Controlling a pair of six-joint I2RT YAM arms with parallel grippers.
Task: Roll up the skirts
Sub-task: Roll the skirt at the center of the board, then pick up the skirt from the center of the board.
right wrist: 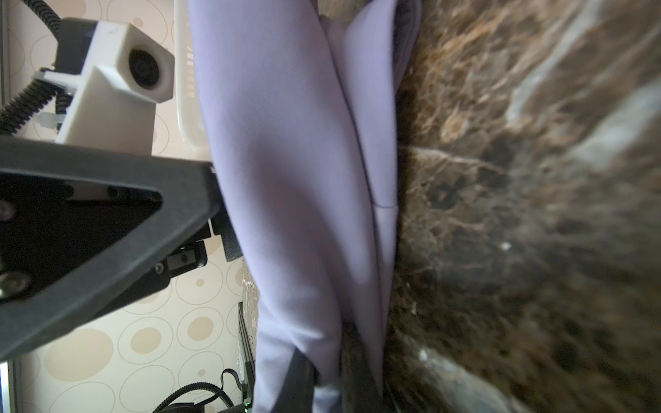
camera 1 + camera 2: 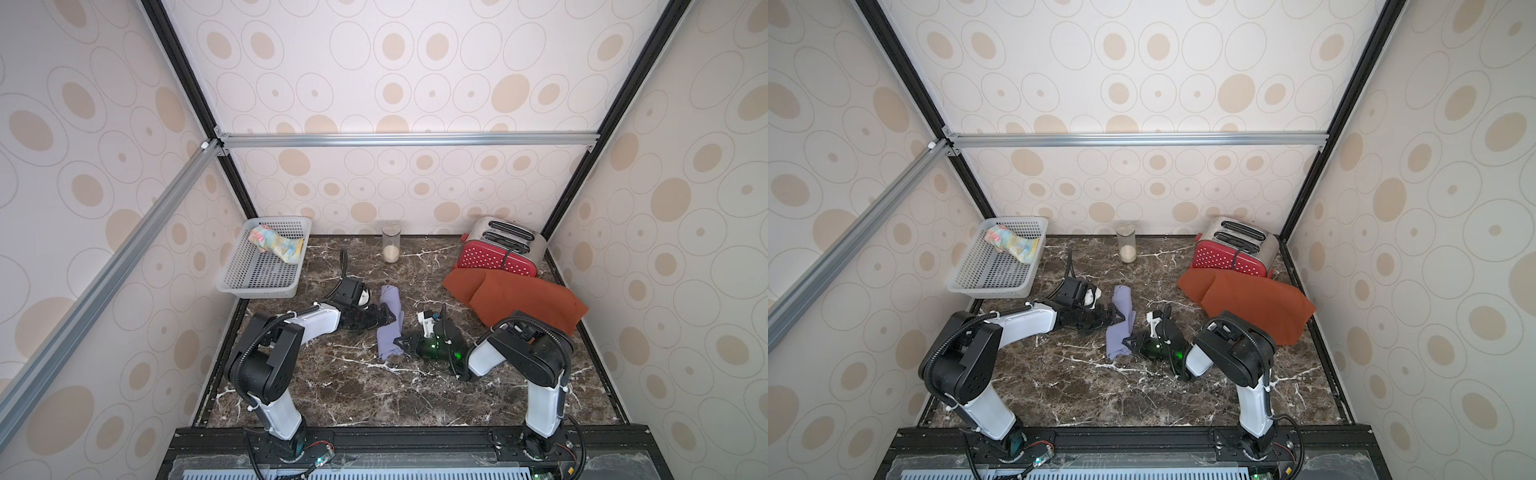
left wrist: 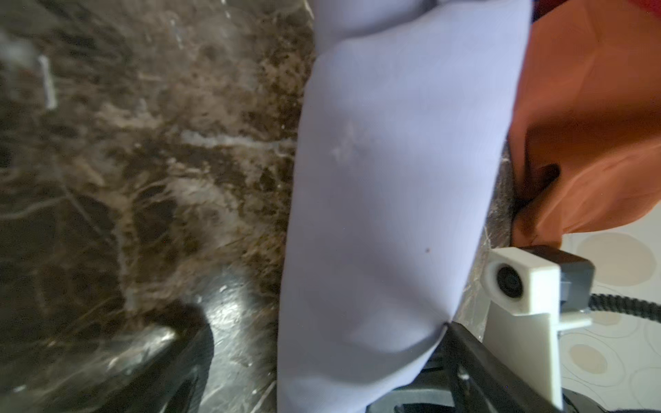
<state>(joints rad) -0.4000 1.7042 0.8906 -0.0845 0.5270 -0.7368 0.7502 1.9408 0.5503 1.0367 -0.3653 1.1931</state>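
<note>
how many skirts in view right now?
3. Floral skirt in the basket, back left; lavender skirt bunched at the tabletop centre; rust-orange skirt spread before the toaster, back right. No sign of others hidden.

In both top views: white mesh basket (image 2: 266, 272), centre left; clear jar (image 2: 391, 246) holding pale grains, centre; red dotted two-slot toaster (image 2: 494, 259), centre right. All rest on the dark marble tabletop (image 2: 374, 399).

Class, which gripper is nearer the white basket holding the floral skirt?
Left. The left gripper, open, straddles the lavender skirt on the basket's side; the right gripper pinches that skirt's near end, farther from the basket.
</note>
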